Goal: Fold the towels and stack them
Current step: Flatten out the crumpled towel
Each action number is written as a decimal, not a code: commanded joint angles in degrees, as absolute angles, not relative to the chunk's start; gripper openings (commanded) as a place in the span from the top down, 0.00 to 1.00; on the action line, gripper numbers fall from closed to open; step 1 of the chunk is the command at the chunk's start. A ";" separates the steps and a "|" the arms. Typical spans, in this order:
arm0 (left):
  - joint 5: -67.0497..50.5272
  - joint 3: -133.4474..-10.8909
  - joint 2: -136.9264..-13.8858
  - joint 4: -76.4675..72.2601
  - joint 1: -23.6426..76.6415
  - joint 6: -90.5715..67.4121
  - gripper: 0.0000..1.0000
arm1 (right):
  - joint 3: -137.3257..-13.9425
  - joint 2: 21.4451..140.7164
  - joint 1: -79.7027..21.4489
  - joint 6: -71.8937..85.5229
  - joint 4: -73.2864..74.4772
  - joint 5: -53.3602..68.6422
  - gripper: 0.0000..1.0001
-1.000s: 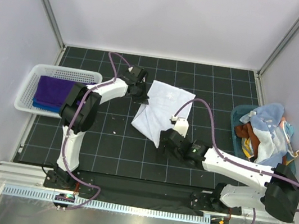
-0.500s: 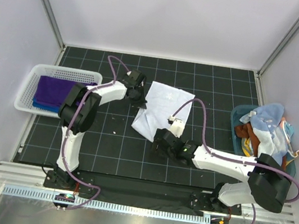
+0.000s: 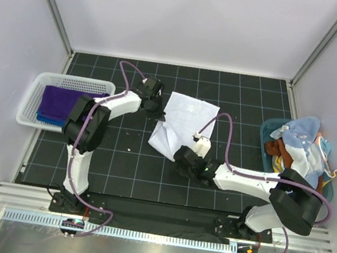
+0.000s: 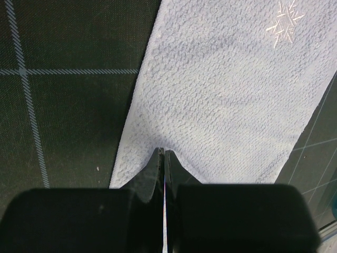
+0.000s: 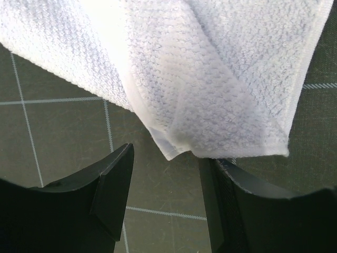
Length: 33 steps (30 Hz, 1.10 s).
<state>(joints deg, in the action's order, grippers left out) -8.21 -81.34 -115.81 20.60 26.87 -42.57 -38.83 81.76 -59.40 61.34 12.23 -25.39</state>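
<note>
Towel work at mid-table: I am looking down on the white towel (image 3: 185, 119), which is lying partly folded on the black gridded mat (image 3: 119, 157), a little toward 12 o'clock from centre. The left gripper (image 3: 156, 110) is pinching the towel's 9 o'clock edge. Its fingers (image 4: 151, 176) are pressed together, with the terry cloth bunching up to their tips. The right gripper (image 3: 181, 157) is sitting at the towel's 6 o'clock corner with its jaws standing apart. In the wrist view that corner is hanging just ahead of the gap, and nothing is clamped between them. At 9 o'clock the purple towel (image 3: 62, 102) is lying folded on the blue towel (image 3: 49, 120) inside the white basket (image 3: 27, 104). At 3 o'clock a teal bin (image 3: 270, 126) is holding a heap of mixed cloths (image 3: 300, 144).
</note>
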 commanded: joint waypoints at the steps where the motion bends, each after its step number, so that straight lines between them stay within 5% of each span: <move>1: -9.23 -80.60 -111.98 19.78 26.98 -41.57 1.00 | -38.67 81.21 -59.06 63.11 9.75 -27.77 0.41; 17: -10.02 -79.10 -109.69 20.56 27.86 -41.66 1.00 | -41.31 84.63 -53.97 60.30 12.39 -22.24 0.53; 26: -9.67 -76.91 -106.44 21.27 29.00 -41.57 1.00 | -40.17 80.95 -53.79 59.77 14.15 -21.54 0.83; 33: -9.32 -71.55 -98.89 22.32 29.44 -41.13 1.00 | -37.18 72.60 -53.79 58.19 17.22 -18.64 0.90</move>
<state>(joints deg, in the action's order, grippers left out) -8.64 -73.03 -103.81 21.80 29.17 -42.50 -38.04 76.34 -53.89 59.44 15.51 -19.79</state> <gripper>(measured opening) 0.009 0.112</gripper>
